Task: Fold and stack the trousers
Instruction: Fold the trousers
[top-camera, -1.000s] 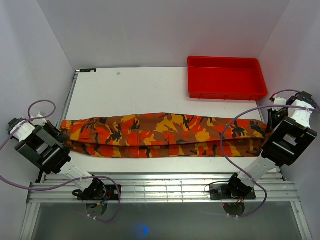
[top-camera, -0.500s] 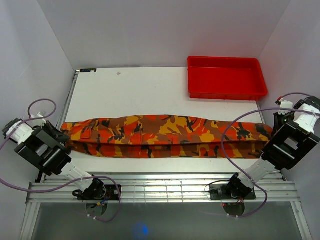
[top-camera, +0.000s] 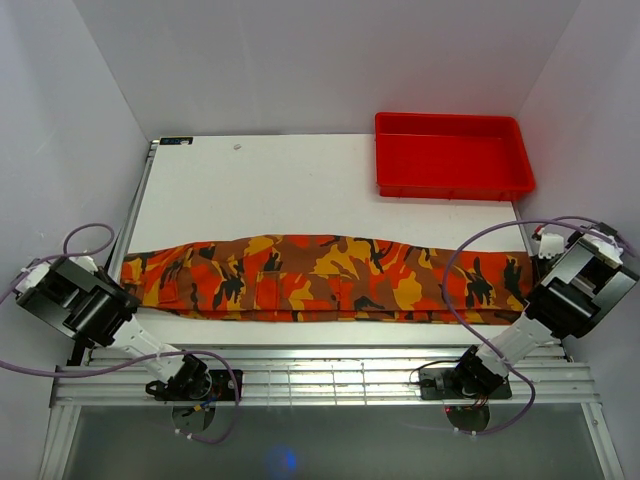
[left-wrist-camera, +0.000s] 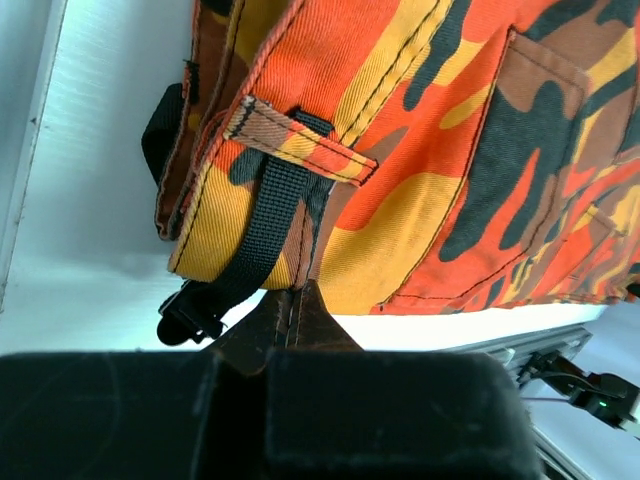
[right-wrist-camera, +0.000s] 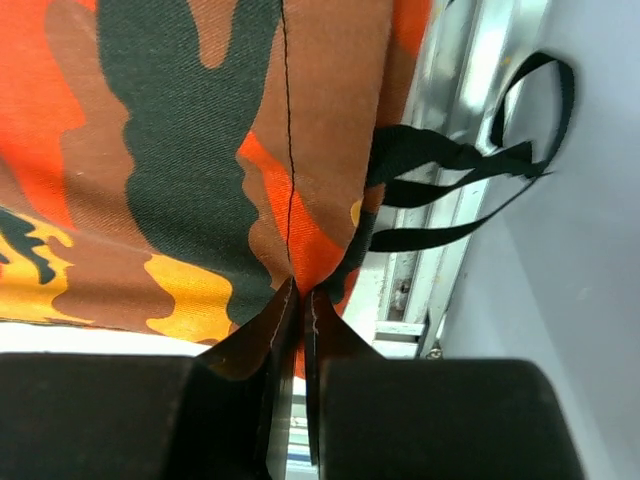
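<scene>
The trousers (top-camera: 320, 278), camouflage in orange, red, yellow and dark brown, lie stretched left to right across the near part of the white table. My left gripper (top-camera: 120, 292) is at their left end. In the left wrist view it (left-wrist-camera: 297, 297) is shut on the waistband edge of the trousers (left-wrist-camera: 420, 170), beside a belt loop and a black strap (left-wrist-camera: 262, 235). My right gripper (top-camera: 533, 292) is at their right end. The right wrist view has it (right-wrist-camera: 300, 297) shut on the hem of the trousers (right-wrist-camera: 180, 150), where black straps (right-wrist-camera: 450, 165) hang loose.
A plain red tray (top-camera: 455, 190) stands at the back right of the table. Metal rails (top-camera: 320, 368) run along the near edge, just below the cloth. White walls close in on both sides, tight against each arm.
Both grippers have drawn back toward the near edge, taking the trousers with them. The cloth now lies lower in the top view, flatter and more spread.
</scene>
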